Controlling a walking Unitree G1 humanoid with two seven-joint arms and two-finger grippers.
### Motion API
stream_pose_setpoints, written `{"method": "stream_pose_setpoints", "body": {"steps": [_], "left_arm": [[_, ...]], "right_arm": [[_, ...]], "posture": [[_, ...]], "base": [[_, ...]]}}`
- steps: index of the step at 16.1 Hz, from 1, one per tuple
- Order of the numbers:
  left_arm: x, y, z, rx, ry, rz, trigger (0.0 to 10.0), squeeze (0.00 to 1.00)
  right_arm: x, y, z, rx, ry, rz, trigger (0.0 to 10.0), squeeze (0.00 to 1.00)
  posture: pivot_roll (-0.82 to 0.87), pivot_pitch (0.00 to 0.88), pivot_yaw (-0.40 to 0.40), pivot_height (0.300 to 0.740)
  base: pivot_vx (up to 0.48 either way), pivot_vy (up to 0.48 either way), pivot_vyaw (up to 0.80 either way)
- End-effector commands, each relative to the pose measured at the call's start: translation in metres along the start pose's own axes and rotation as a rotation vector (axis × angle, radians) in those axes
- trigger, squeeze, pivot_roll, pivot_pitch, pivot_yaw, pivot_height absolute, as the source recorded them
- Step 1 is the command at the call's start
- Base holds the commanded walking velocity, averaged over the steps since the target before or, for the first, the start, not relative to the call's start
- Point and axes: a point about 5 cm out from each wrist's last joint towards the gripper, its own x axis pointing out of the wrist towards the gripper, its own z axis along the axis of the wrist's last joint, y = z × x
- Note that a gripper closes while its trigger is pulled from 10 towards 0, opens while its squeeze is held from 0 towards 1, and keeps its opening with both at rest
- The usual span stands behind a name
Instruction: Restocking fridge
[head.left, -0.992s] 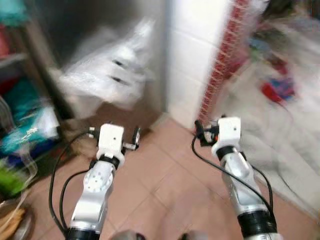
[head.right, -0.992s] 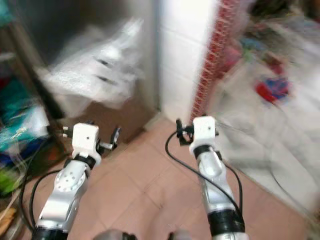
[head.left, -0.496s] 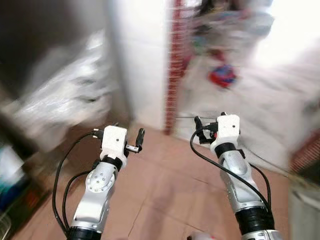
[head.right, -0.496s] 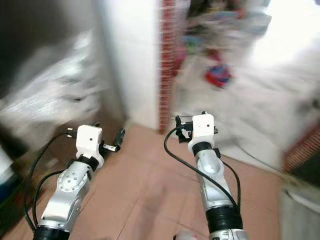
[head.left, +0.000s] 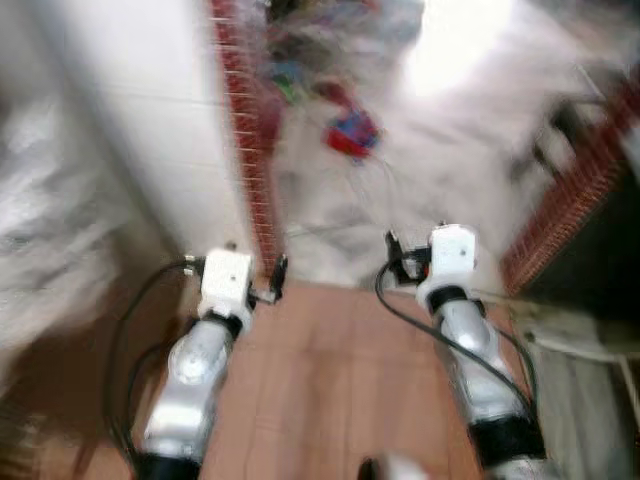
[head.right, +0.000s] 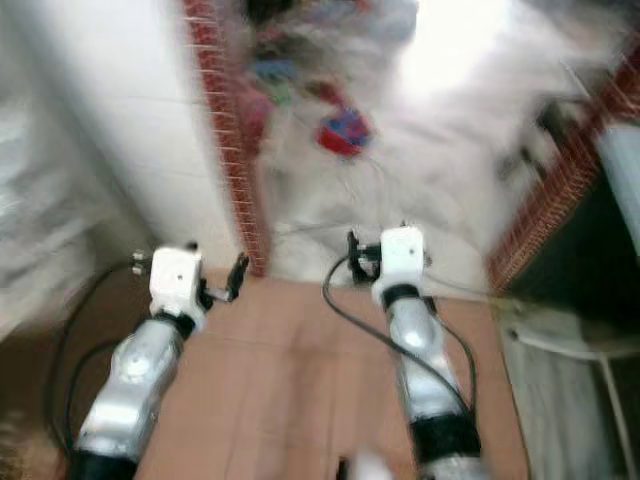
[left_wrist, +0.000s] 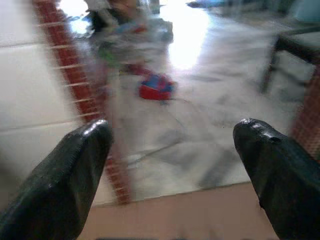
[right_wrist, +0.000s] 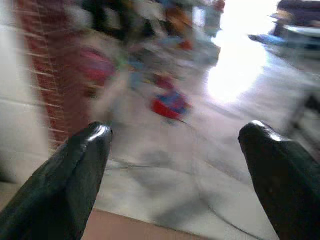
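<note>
Both arms are held out in front of me above a terracotta tile floor (head.left: 320, 370), and the picture is blurred by motion. My left gripper (left_wrist: 175, 165) stands open with nothing between its black fingers (left_wrist: 75, 175). My right gripper (right_wrist: 180, 170) is also open and empty, its fingers (right_wrist: 75, 175) wide apart. Both point toward a pale marble floor (head.left: 400, 200) past the tiles. No fridge or grocery item can be made out.
A white tiled wall (head.left: 130, 110) with a red brick edge (head.left: 245, 150) stands ahead on the left. A red and blue object (head.left: 350, 130) lies on the marble floor with clutter behind it. Another red brick edge with a dark space beside it is on the right. Bright light floods the far floor.
The whole view has swung to the right: the dark shelf slid out on the left, the white plastic bag moved to the left edge, and the marble floor and brick edge came to the middle. Both grippers stay open.
</note>
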Motion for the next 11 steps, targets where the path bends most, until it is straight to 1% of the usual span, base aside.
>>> {"method": "stream_pose_setpoints", "body": {"steps": [1, 2, 11], "left_arm": [[-0.0025, 0.0034, 0.0003, 0.012, -0.001, 0.008, 10.0, 0.0], [-0.0031, 0.0049, -0.0003, 0.009, 0.0, 0.014, 10.0, 0.0], [-0.002, 0.0045, -0.0007, 0.002, 0.003, 0.018, 10.0, 0.0]], "right_arm": [[0.0034, 0.0026, 0.0069, 0.012, -0.028, 0.003, 10.0, 0.0], [0.0046, 0.0043, 0.0076, 0.01, -0.03, 0.007, 10.0, 0.0], [0.0049, 0.0019, 0.0072, 0.016, -0.026, 0.0, 10.0, 0.0]], "posture": [[0.02, 0.0, 0.049, 0.74], [0.02, 0.0, 0.047, 0.74], [0.01, 0.0, 0.04, 0.74]], "base": [[0.292, 0.0, -0.8], [0.24, 0.244, -0.8], [0.0, 0.422, -0.8]]}}
